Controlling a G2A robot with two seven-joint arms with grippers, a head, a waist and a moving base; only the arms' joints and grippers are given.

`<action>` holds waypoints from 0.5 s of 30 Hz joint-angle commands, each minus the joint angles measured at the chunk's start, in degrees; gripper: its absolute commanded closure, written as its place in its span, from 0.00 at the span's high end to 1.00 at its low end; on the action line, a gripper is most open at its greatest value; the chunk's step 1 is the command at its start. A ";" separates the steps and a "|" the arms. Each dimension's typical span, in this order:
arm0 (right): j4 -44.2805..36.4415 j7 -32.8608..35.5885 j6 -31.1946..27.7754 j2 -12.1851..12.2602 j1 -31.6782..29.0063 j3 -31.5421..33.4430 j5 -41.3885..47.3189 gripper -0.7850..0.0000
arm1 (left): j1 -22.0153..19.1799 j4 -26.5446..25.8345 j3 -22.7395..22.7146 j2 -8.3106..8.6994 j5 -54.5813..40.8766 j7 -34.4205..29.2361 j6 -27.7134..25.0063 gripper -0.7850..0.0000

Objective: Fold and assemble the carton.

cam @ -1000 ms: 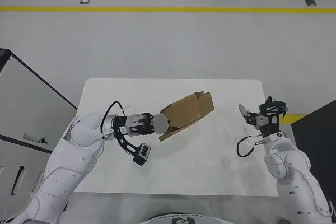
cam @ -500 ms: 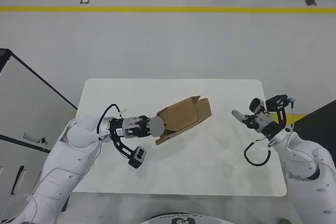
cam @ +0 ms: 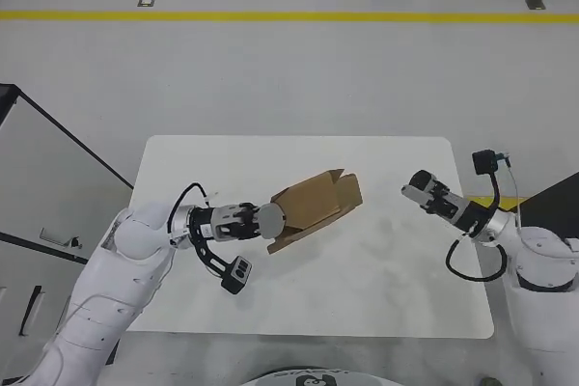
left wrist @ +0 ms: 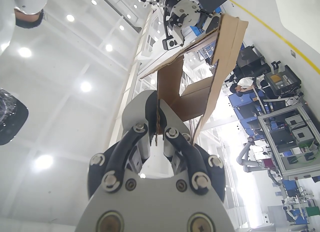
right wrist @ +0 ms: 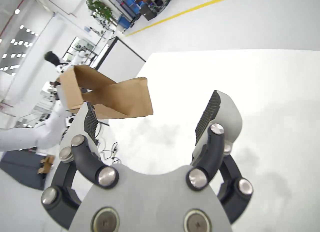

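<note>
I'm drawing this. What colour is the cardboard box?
It's a brown corrugated cardboard carton, clearest in the right wrist view.

Brown cardboard carton [cam: 314, 201], half-unfolded, end flaps open, tilted in mid-air.

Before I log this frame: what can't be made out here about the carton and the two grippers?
- Top view: the spot where the left gripper pinches the carton is covered by the gripper's own broad grey fingertip.
- Top view: the carton's underside faces away, so its lower flaps, and any contact with the table, cannot be told.
- Left wrist view: the fingertips of the right gripper sit behind the carton's far edge.
</note>
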 commanded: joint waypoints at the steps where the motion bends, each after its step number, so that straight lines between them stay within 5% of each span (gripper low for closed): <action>1: 1.16 4.25 1.64 0.31 1.49 -0.12 4.57 1.00 | 0.32 -0.33 -0.01 0.10 0.20 -0.22 -0.38 0.00; 6: 3.19 10.36 4.58 0.83 3.98 -0.70 11.52 1.00 | 0.83 -1.01 0.30 0.23 0.00 -0.57 -0.68 0.00; 15: 3.08 10.25 5.67 0.81 3.64 -1.37 12.61 1.00 | 1.07 -1.36 0.54 0.24 0.27 -1.18 -1.63 0.00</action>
